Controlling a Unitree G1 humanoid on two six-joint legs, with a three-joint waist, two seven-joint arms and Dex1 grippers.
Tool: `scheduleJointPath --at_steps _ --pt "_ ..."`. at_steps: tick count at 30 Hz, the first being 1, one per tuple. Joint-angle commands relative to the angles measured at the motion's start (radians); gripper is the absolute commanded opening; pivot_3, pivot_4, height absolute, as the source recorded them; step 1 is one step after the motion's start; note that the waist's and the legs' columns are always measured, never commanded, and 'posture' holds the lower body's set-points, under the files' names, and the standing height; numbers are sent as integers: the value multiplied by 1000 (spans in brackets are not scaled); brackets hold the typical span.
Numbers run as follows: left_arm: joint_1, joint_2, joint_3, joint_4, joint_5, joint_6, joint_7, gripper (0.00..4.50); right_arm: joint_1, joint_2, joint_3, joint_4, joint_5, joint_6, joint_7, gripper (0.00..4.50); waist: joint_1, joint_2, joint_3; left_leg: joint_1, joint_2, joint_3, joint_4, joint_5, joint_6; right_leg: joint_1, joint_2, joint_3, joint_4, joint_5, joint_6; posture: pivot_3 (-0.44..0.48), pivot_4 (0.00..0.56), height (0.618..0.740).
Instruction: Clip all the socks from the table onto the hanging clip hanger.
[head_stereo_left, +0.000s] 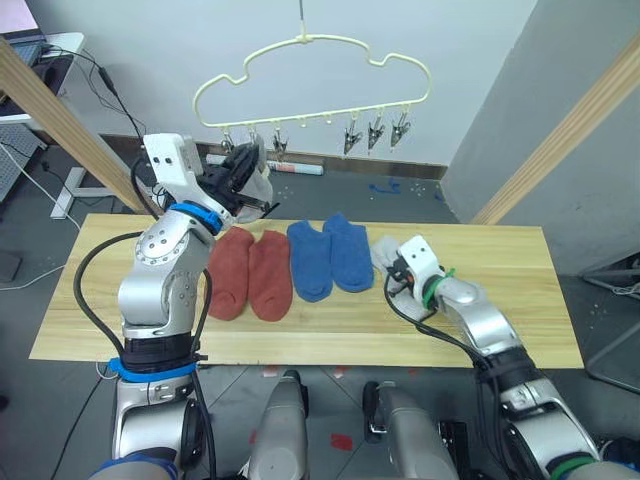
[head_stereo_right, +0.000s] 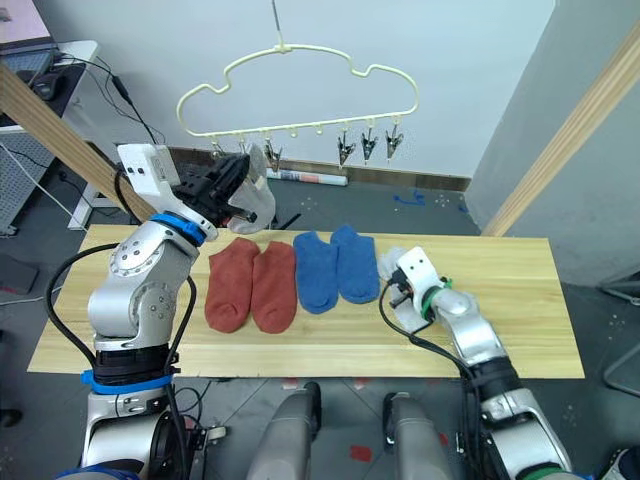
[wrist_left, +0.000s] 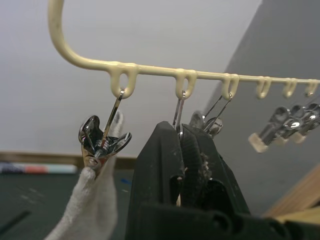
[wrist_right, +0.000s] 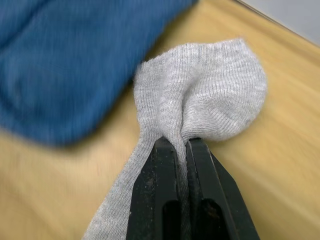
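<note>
Clip hanger (head_stereo_left: 312, 85) hangs above the far edge of the table (head_stereo_left: 520, 300). Six metal clips along its bar.

Left gripper (wrist_left: 181, 145) raised to the hanger, fingers pressed together on the second clip (wrist_left: 178, 117) from the hanger's left end. First clip (wrist_left: 102, 142) beside it already bites a light grey sock (wrist_left: 87, 210), which hangs below it.

Right gripper (wrist_right: 181, 150) down on the table, below and to the right of the hanger, fingers pinched shut on a bunched fold of the second grey sock (wrist_right: 210, 100). That sock lies just beside the blue pair.

Count: two rust-red socks (head_stereo_left: 250, 272), two blue socks (head_stereo_left: 328, 255), two grey, one hung and one on the table. Five left to clip.

Risks, as I judge them:
- The right pinch holds only a small fold; the knit could slip out on the lift.
- The hanger swings free on its hook. Pushing or pulling at the second clip could set it rocking, throw off alignment for the incoming sock, or shake the hung grey one loose.
- The grey sock touches the blue one; dragging could pull blue along.
</note>
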Motion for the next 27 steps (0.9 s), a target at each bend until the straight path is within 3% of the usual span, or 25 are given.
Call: scheduleJointPath --at_steps 1,6,10,16,27 --pt "-5 5 96 0 -211 212 4 0 61 -70 -9 -212 -11 -44 48 6 -2 0 0 0 0 0 0 0 0 0 0 0 -1 0 0 206 390 740" --pt "-45 23 201 47 -432 391 42 0 98 -74 0 -483 99 38 134 6 -25 1 1 0 3 -1 -1 0 -1 0 0 0 -3 0 0 188 394 740" --pt "-91 12 264 79 -593 474 112 0 57 12 41 -595 179 122 143 6 -26 0 1 0 3 -3 -2 1 -3 0 1 -1 -3 0 0 189 391 740" --pt "-104 10 281 90 -741 528 193 0 -38 116 102 -575 187 122 130 6 -17 0 1 -1 0 -2 -2 2 -3 0 0 -1 -4 0 0 193 389 740" --pt "-75 23 248 50 -863 518 274 0 -141 208 107 -499 195 104 122 6 4 -3 6 -1 1 -2 -2 2 -4 0 -4 -2 -5 0 0 206 392 740"
